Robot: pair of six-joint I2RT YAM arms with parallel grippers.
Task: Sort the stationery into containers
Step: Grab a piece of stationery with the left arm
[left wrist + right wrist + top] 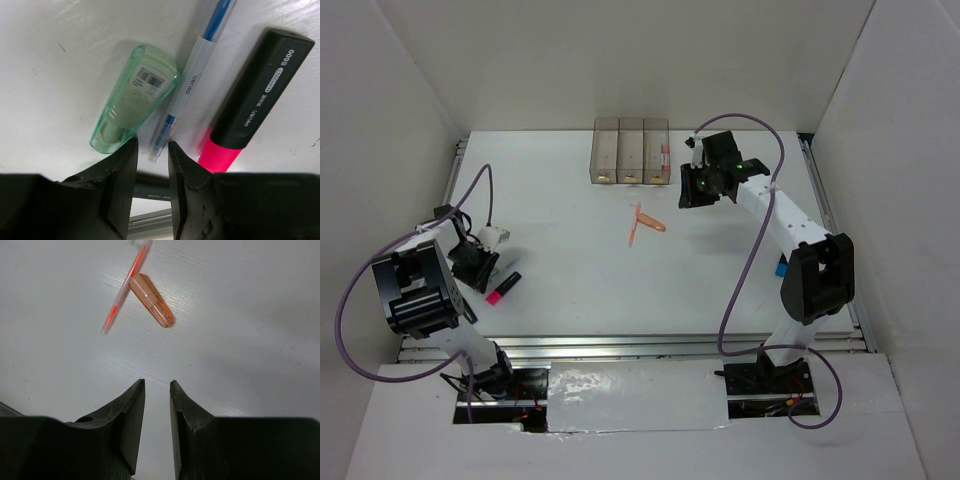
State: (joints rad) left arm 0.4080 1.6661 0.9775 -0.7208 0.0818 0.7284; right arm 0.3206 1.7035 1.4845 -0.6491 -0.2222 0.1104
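Two orange pens (650, 221) lie in front of the three bins (630, 166), one pink marker (250, 100), one green pen (135, 100) and one blue pen (192, 85) lie far left of them, and the left claw (152, 145) and right claw (157, 385) are each a bit open and empty.

Pink highlighter (250, 100) with matt black plastic cap, pale green pen (135, 97) near the highlighter in glossy translucent plastic, orange-salmon pens (151, 306) shiny and see-through, bins (630, 150) smoky translucent plastic, table (240, 315) smooth white, faintly streaked.
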